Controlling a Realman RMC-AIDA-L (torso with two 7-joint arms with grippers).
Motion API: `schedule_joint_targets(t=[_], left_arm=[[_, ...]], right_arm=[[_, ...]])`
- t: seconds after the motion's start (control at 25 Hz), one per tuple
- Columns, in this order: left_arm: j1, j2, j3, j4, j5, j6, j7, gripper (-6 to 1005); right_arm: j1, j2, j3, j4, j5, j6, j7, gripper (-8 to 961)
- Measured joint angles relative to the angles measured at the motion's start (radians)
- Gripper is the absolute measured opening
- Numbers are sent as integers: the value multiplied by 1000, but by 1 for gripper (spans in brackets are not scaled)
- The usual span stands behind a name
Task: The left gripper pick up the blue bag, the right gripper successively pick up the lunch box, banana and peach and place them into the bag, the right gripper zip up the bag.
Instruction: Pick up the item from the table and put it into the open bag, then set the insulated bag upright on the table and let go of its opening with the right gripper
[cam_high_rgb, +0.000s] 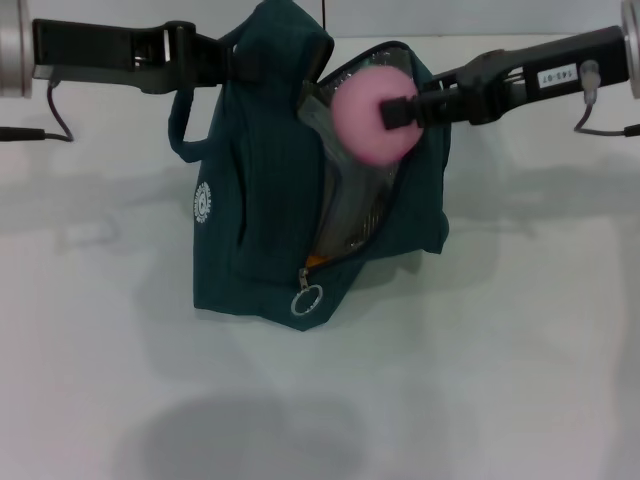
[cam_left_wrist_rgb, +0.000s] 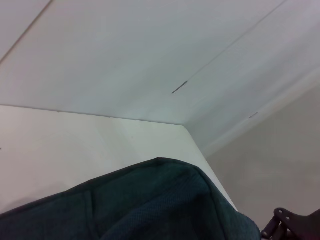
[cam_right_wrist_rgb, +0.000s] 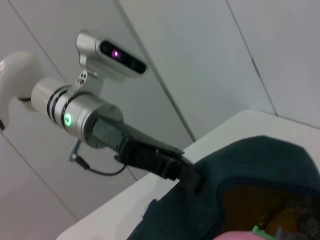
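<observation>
Bag (cam_high_rgb: 265, 200), blue, upright on white worktop (cam_high_rgb: 480, 380), mouth gaping. Left hand (cam_high_rgb: 225, 62) clamped on its top handle. Right hand (cam_high_rgb: 398, 108) closed around peach (cam_high_rgb: 368, 115), poised at the opening.

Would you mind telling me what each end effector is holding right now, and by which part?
The left end effector holds the bag by its top, at a handle. The right end effector grips the peach by its side, at the bag's opening.
</observation>
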Motion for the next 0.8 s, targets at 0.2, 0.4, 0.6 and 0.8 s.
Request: schedule_joint_targets(t=[0.2, 0.4, 0.6, 0.8], left_arm=[[-3, 0, 1, 0, 5, 0, 3, 35], [-4, 0, 1, 0, 6, 0, 4, 35], [1, -1, 1, 0, 5, 0, 10, 34], [1, -5, 1, 0, 3, 0, 12, 35]], right_arm=[[-1, 6, -16, -5, 27, 3, -46, 371], [-10, 3, -7, -13, 72, 3, -62, 554], [-105, -4, 59, -85, 113, 1, 6, 673], [-211, -4, 175, -38, 124, -3, 88, 783]])
